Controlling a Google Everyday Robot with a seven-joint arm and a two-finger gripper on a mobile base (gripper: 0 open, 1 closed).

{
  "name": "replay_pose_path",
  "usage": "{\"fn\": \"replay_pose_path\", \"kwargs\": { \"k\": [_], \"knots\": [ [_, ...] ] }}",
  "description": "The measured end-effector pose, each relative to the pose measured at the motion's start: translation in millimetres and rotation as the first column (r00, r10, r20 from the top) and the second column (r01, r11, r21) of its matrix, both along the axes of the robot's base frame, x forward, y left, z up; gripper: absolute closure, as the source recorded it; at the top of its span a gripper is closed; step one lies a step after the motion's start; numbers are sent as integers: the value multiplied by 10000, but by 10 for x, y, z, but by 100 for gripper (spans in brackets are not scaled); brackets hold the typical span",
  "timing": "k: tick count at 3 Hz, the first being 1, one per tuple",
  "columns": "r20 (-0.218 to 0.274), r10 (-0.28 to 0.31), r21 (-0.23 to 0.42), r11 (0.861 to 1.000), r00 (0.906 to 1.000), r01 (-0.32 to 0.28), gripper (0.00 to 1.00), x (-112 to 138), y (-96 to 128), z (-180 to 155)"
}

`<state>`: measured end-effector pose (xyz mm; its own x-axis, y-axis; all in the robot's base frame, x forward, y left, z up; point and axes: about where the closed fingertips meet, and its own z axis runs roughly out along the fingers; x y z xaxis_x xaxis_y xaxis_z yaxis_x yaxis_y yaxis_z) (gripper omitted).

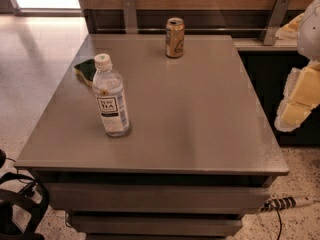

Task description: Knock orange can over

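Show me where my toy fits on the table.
Bare: the table's right half, from the orange can to the near edge, right of the water bottle. Crowded: left, bottle and sponge. The claw hangs beyond the right edge.

Bottle (111,96) label: dark letters on a white panel, reads "TEAS' TEA"; the smaller print below is too small to read. Orange can (174,37): pale logo, lettering illegible. Pincer (299,101) at right edge, beside the surface (200,119): no readable markings.
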<state>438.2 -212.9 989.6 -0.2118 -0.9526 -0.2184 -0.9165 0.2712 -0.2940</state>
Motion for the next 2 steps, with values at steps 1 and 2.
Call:
{"fn": "replay_pose_path", "kwargs": {
  "k": [1,2],
  "knots": [
    [0,0,0,10000,10000,0,0,0,0,0],
    [498,-68,514,9987,9987,42,0,219,-79,99]
  ]
}}
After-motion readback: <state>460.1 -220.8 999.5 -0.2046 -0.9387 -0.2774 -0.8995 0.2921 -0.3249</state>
